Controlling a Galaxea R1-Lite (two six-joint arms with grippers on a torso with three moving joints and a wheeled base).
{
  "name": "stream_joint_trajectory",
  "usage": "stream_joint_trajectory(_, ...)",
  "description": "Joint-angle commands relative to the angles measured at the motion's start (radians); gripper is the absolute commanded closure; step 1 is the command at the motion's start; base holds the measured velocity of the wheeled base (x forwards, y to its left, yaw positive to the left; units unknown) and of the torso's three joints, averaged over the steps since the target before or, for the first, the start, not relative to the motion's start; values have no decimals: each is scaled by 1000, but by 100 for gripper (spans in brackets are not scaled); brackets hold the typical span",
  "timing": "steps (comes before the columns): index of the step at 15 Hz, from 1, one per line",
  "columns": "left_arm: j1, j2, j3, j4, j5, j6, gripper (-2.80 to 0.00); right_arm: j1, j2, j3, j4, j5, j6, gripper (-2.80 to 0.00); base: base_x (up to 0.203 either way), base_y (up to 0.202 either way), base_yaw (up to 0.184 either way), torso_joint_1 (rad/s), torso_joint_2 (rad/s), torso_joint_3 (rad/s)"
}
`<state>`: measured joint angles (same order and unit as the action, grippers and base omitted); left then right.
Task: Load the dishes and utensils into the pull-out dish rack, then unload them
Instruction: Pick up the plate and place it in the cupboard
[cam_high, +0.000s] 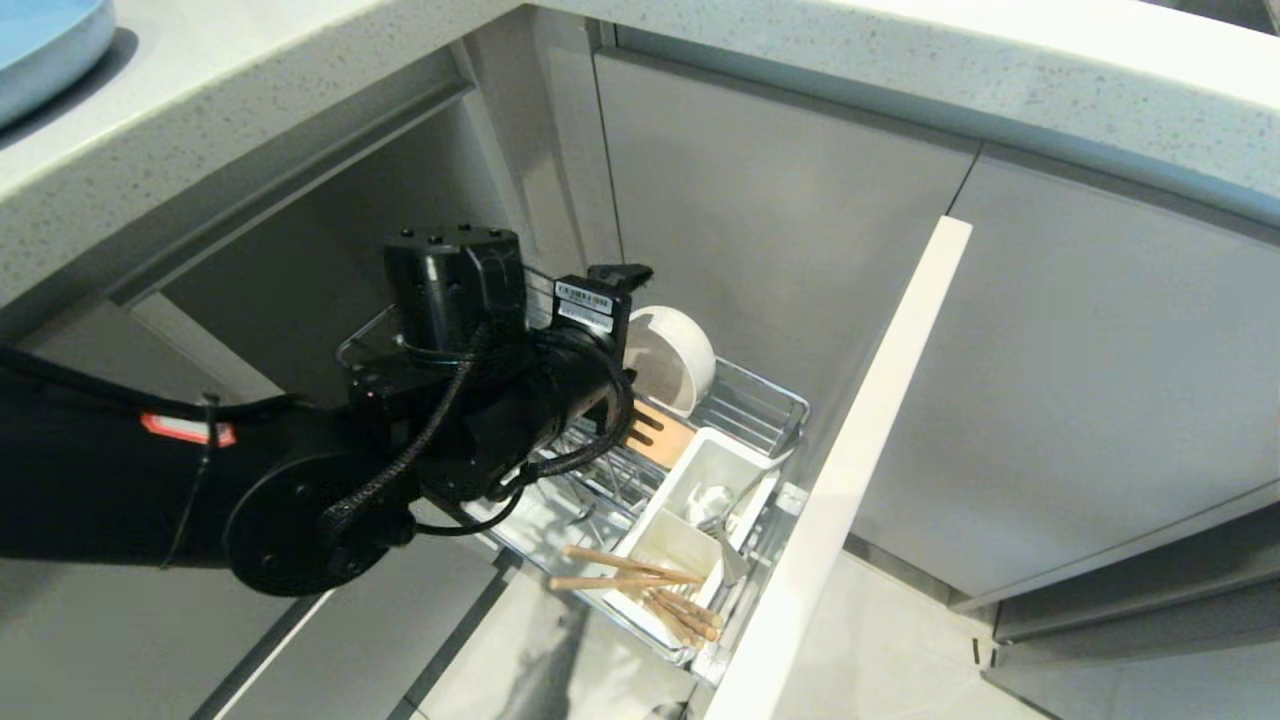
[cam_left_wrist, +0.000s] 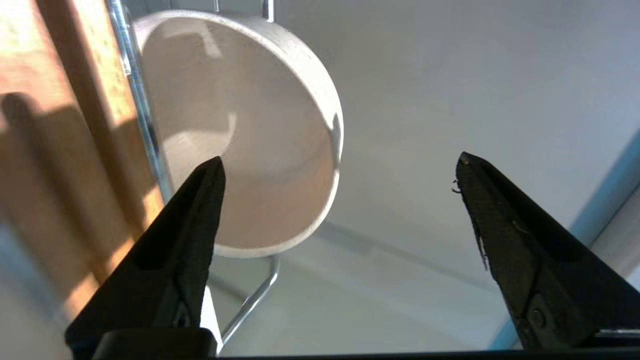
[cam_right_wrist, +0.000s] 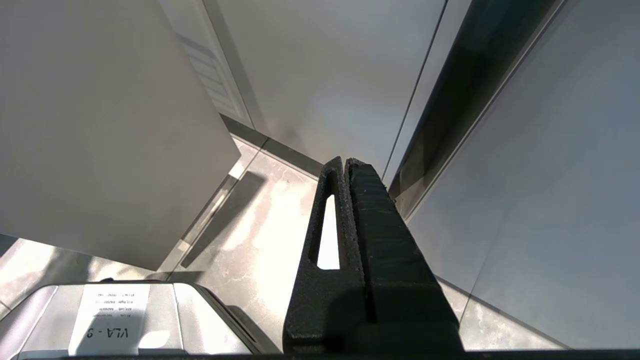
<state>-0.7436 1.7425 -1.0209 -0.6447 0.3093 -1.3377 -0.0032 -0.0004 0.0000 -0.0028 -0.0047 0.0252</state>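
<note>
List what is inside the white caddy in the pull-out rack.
The caddy holds wooden chopsticks in its near section and a metal spoon in the next. Their lower ends are hidden by its walls.

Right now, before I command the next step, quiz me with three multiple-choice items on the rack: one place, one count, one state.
1. Where is the white bowl?
A. on the counter
B. on edge in the pull-out dish rack
C. in the white caddy

2. How many utensil kinds sit in the white caddy?
A. one
B. two
C. four

3. How is the left claw?
A. open, holding nothing
B. shut on the bowl
C. shut on chopsticks

Answers:
1 B, the bowl stands on its side among the wires.
2 B, chopsticks and a spoon.
3 A, its fingers stand wide apart in front of the bowl.
</note>
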Motion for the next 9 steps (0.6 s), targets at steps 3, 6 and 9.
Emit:
stream_joint_trajectory(3, -14, -105, 2, 30, -26, 59, -280, 0, -4, 2, 0, 0, -1, 0, 0, 0, 0, 0, 0, 0)
stream_joint_trajectory(6, -26, -129, 4, 30, -19, 98, 0, 0, -4, 2, 0, 0, 1, 0, 0, 0, 0, 0, 0, 0)
stream_joint_trajectory(9, -44, -193, -3, 110, -24, 104, 0, 0, -4, 2, 0, 0, 1, 0, 0, 0, 0, 0, 0, 0)
